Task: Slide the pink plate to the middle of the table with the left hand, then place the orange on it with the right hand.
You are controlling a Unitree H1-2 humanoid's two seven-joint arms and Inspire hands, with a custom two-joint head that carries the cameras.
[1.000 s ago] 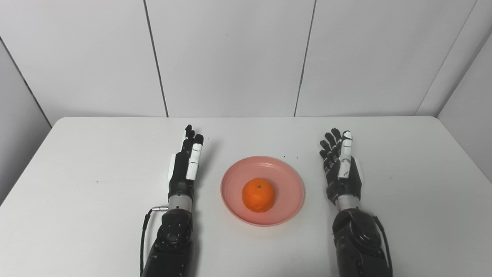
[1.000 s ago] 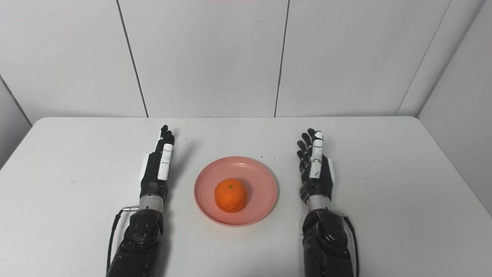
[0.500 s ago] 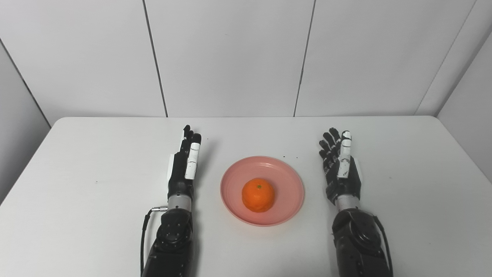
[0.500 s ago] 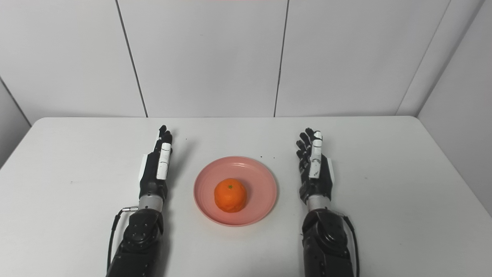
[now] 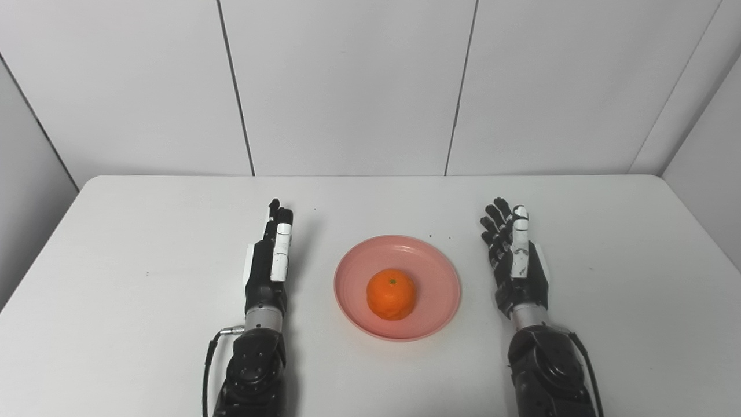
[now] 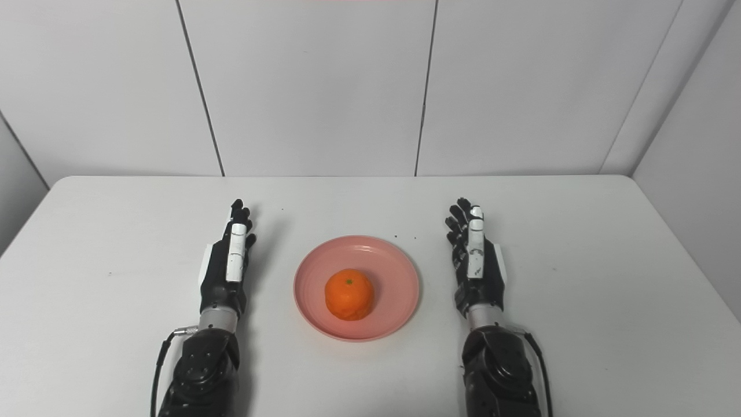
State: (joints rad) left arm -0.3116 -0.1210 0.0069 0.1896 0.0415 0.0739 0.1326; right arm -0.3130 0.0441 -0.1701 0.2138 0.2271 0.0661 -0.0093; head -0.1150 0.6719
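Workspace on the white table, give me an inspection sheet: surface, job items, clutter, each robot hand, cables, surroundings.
Surface: white table, a few small dark specks just behind the plate.
Job's things: pink plate near the table's middle; orange resting on it, stem end up.
Clutter: nothing seen beyond the specks.
Hands: left robot hand open, fingers straight, left of the plate and apart from it; right robot hand open, fingers spread, right of the plate and apart from it. Neither holds anything.
Cables: a thin black cable with a metal plug by the left wrist.
Surroundings: white panelled walls behind and at both sides.
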